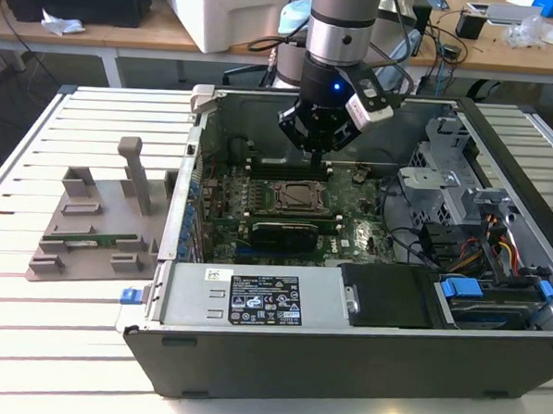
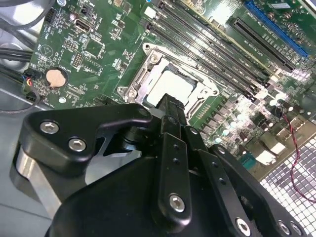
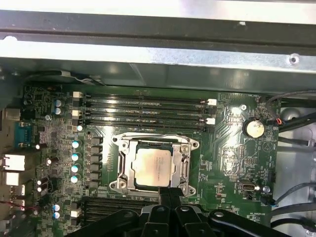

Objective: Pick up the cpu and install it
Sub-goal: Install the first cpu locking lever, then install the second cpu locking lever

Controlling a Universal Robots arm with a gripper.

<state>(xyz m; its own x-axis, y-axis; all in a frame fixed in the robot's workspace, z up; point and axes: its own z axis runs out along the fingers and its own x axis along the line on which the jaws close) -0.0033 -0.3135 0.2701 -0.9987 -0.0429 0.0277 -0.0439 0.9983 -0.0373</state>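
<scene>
The small flat square cpu with a pale silvery metal top lies flat in the metal-framed socket on the green motherboard, inside the open dark grey computer case lying on the slatted white bench. It sits in line with the socket frame in both wrist views; being square, it shows no long axis. Nothing holds it.

The black hand hangs over the board just above the socket. In both wrist views its fingers meet in one narrow dark tip beside the socket's edge, closed together with nothing between them.

Room is tight: rows of black memory slots flank the socket on two sides, and the case wall rises just past them. The first wrist view adds a round silver coin cell and loose cables at the board's edge. The exterior view alone shows the drive bays with blue tabs toward its right, and outside the case, toward its left, a grey plastic holder block with upright posts.
</scene>
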